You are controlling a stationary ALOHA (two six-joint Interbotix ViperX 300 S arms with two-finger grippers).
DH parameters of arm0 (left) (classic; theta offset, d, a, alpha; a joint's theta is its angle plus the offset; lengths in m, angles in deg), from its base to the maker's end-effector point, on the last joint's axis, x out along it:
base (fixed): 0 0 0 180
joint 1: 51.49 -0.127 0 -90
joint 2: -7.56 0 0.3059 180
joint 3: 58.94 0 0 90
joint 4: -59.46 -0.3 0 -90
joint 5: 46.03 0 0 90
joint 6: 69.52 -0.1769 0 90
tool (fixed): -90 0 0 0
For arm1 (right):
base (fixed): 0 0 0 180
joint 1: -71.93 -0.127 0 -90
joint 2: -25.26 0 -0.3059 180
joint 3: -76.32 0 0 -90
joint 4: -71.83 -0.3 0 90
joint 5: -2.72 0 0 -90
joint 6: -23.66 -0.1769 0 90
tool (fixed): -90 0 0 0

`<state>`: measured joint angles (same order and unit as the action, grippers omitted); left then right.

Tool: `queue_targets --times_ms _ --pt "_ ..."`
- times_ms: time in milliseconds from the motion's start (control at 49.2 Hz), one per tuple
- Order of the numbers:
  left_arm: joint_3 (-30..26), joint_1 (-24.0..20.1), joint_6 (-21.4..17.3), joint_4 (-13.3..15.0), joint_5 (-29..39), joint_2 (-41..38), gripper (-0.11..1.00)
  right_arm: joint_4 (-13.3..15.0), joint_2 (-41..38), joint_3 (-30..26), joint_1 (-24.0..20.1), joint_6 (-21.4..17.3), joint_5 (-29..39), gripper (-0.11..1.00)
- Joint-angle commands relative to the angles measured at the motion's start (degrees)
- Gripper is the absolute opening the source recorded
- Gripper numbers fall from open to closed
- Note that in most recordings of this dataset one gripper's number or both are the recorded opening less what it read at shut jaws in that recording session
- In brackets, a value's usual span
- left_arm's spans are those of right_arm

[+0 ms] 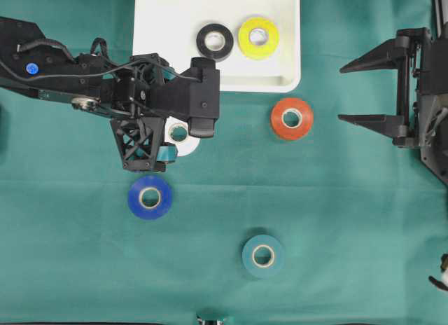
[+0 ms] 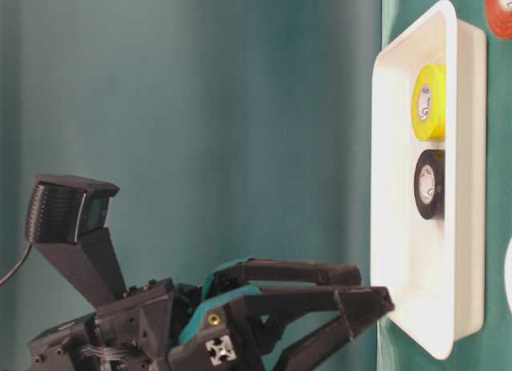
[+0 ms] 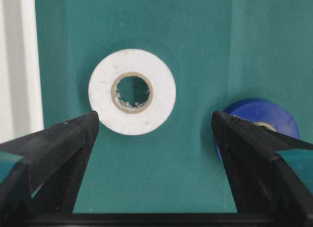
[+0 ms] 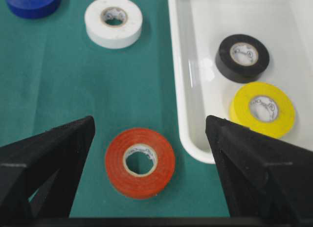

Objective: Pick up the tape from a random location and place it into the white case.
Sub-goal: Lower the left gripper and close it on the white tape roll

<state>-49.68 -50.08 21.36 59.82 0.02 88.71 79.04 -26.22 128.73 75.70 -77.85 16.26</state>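
Observation:
The white case (image 1: 280, 73) lies at the top centre with a black tape (image 1: 215, 41) and a yellow tape (image 1: 258, 37) inside it. On the green cloth lie a white tape (image 1: 185, 147), an orange tape (image 1: 292, 118), a blue tape (image 1: 150, 197) and a teal tape (image 1: 263, 256). My left gripper (image 1: 183, 129) hovers open over the white tape, which shows just past its fingertips in the left wrist view, white tape (image 3: 132, 91) and gripper (image 3: 155, 120). My right gripper (image 1: 342, 94) stands open and holds nothing, right of the orange tape (image 4: 142, 185).
The case's near rim (image 4: 188, 139) runs beside the orange tape. The blue tape (image 3: 259, 114) sits close behind one left finger. In the table-level view the left gripper (image 2: 376, 303) hangs near the case's corner (image 2: 392, 187). Green cloth covers the table.

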Motion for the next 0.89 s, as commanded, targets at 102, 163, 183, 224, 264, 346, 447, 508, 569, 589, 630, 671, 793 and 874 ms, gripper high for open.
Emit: queue_targets --times_ms 102,163,183,224,264,346,447,508,569,589,630,671,793,874 --pt "-0.3 0.0 0.0 -0.1 -1.1 1.1 0.97 0.0 -0.3 -0.9 0.0 0.1 -0.3 0.90" --pt "-0.2 0.0 0.0 -0.1 -1.4 1.1 0.97 0.0 -0.3 -0.9 -0.1 0.1 -0.3 0.90" --pt "-0.1 0.0 0.0 -0.2 -1.6 1.1 0.97 0.0 -0.3 -0.9 0.0 0.1 -0.3 0.90" --pt "0.1 -0.1 0.0 -0.1 -1.9 1.1 0.97 0.0 -0.3 -0.9 -0.1 0.1 -0.3 0.90" --pt "0.4 0.0 0.0 -0.1 -2.5 0.9 0.97 0.0 -0.3 -0.9 0.0 0.1 -0.3 0.90" --pt "1.1 0.0 0.1 -0.1 -3.9 0.5 0.97 -0.1 -0.4 -0.9 0.0 0.1 -0.3 0.90" --pt "2.3 0.4 0.1 -0.1 -5.8 -0.4 0.97 -0.1 -0.4 -0.9 0.0 0.1 -0.3 0.90" --pt "2.8 0.7 0.1 -0.1 -6.9 -1.0 0.97 0.0 -0.4 -0.9 0.0 0.1 -0.3 0.90" --pt "3.2 1.1 0.1 -0.1 -7.9 -1.4 0.97 -0.1 -0.4 -0.9 -0.1 0.1 -0.3 0.90" --pt "3.3 1.2 0.1 -0.1 -8.3 -1.6 0.97 -0.1 -0.4 -0.9 0.0 0.1 -0.3 0.90" --pt "3.5 1.5 0.1 -0.1 -9.1 -1.9 0.97 0.0 -0.4 -0.9 0.0 0.1 -0.3 0.90" --pt "3.8 1.6 0.1 -0.1 -10.0 -2.3 0.97 0.0 -0.4 -0.9 0.0 0.1 -0.3 0.90" --pt "4.8 1.8 0.1 -0.1 -12.8 -4.2 0.97 0.0 -0.4 -0.8 0.0 0.1 -0.3 0.90" --pt "5.4 1.7 0.1 -0.1 -13.9 -5.4 0.97 0.0 -0.4 -0.8 0.0 0.1 -0.3 0.90"
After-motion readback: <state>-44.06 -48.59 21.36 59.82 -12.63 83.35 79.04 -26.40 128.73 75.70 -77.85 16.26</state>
